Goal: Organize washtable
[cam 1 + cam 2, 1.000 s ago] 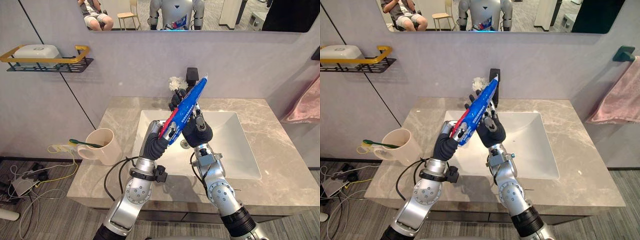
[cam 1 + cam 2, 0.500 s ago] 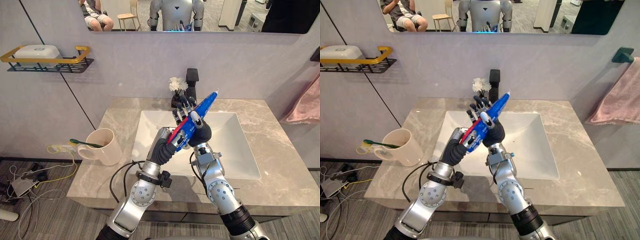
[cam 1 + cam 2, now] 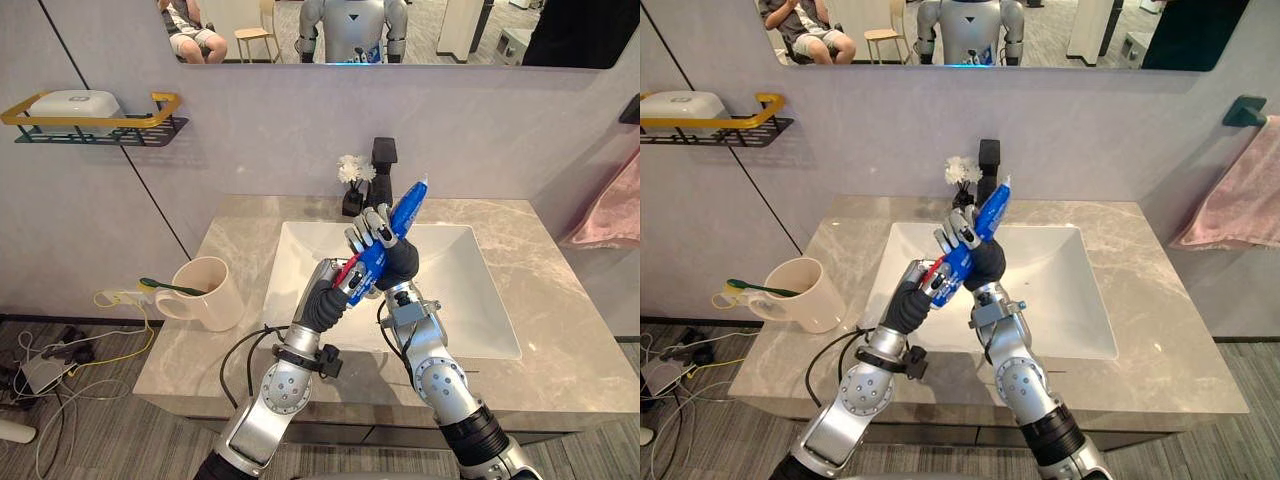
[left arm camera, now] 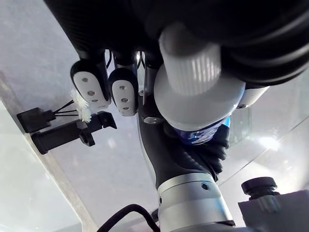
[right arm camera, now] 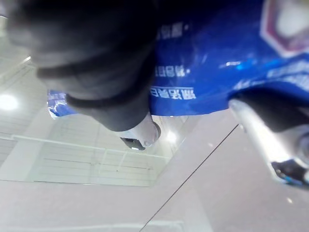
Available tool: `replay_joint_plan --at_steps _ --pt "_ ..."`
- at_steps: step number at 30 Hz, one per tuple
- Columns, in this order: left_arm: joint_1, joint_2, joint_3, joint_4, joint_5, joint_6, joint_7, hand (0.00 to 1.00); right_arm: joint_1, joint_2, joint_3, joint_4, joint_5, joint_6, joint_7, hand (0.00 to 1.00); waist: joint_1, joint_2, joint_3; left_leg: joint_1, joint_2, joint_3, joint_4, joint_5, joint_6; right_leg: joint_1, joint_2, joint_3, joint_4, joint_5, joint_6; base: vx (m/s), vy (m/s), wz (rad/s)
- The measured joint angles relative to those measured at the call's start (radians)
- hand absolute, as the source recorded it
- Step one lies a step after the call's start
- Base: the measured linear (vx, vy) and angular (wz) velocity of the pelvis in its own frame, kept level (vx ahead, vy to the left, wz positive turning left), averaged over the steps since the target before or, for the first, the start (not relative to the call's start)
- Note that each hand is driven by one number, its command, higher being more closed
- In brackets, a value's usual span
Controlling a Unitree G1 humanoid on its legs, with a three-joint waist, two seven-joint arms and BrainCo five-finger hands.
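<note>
One marble surface (image 3: 560,330) with a white sink basin (image 3: 470,300) lies below both hands. Right hand (image 3: 392,262): fingers (image 3: 365,228) curled round the middle of the blue toothpaste tube (image 3: 409,200). Left hand (image 3: 325,295): fingers wrapped on the cap end, white ribbed cap (image 4: 190,67) toward the wrist. Tube held aloft over the basin, tilted, crimped tail uppermost.

Judgement: light, soft-walled, glossy. A mid-body squeeze may dent it or let it slip, so the stiff shoulder by the cap is the better hold.

Mug (image 3: 205,290) sits well out past the left fingers. Black faucet (image 3: 383,155) and flower sprig (image 3: 352,170), just beyond the tube tail, may obstruct. Toothbrush (image 3: 170,287) lies in the mug.
</note>
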Motion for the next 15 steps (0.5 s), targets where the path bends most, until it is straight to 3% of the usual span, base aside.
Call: replay_joint_plan --at_steps 8,15 --pt "0.014 0.002 0.024 -0.003 0.001 -0.001 0.006 0.00 0.000 -0.007 -0.039 0.000 -0.033 -0.001 0.000 1.00 0.000 0.004 -0.004 0.003 0.000 0.000 0.000 0.000 0.000 0.003 0.000 0.000 0.000 0.000 0.000 0.00 0.000 0.00" --pt "0.044 0.002 0.148 -0.130 0.002 -0.001 0.056 0.00 0.000 -0.008 -0.095 -0.004 -0.063 -0.006 0.001 1.00 0.000 0.005 -0.004 0.013 0.000 -0.001 0.000 0.000 0.000 0.016 0.000 -0.002 -0.004 0.000 0.000 0.00 0.000 0.00"
